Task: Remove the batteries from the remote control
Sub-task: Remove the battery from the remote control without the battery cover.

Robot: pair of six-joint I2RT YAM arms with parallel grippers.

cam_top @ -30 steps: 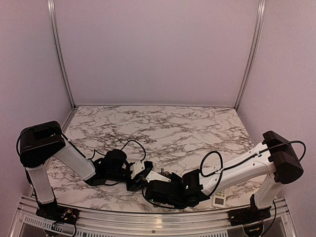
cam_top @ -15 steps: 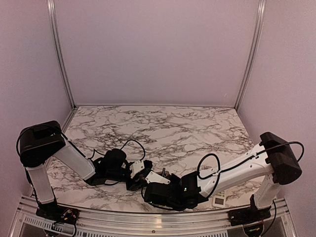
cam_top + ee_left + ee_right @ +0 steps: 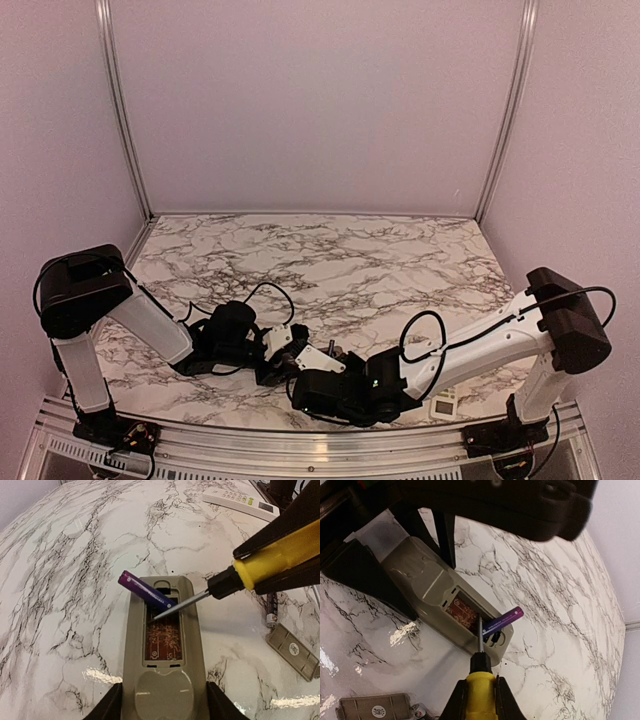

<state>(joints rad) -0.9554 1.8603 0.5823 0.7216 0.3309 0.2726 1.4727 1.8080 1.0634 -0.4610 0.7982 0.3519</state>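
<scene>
Right arm [image 3: 470, 345] has swung its wrist lower and further left than a second ago and is now tucked toward the near edge. Left arm [image 3: 150, 325] unchanged. Top view: both wrists meet near the front centre of the marble surface [image 3: 330, 260]. Their black housings hide the fingers and the batteries here. White remote [image 3: 442, 405] lies by the right arm's base.

Left wrist view: left fingers [image 3: 109, 709] clamped on the two long sides of the grey remote [image 3: 162, 680]. It lies flat, back up, battery bay open, reddish board showing inside. Blue-purple battery [image 3: 147, 592] sits tilted across the far end of the bay, one end sticking out past the remote's left edge. Screwdriver [image 3: 270, 562] with a yellow handle comes in from the right, and its metal tip reaches past the battery's inner end into the open bay. Dark battery [image 3: 271, 611] lies on the surface right of the grey remote, near the grey cover plate [image 3: 292, 650]. White remote sits far back at right.

Right wrist view: right fingers [image 3: 454, 706] squeezed onto the yellow handle, shaft pointing away into the bay. Blue-purple battery half out, angled up to the right over the remote's end. Cover plate at bottom left. Battery ends show just right of it, cut off by the frame edge.
</scene>
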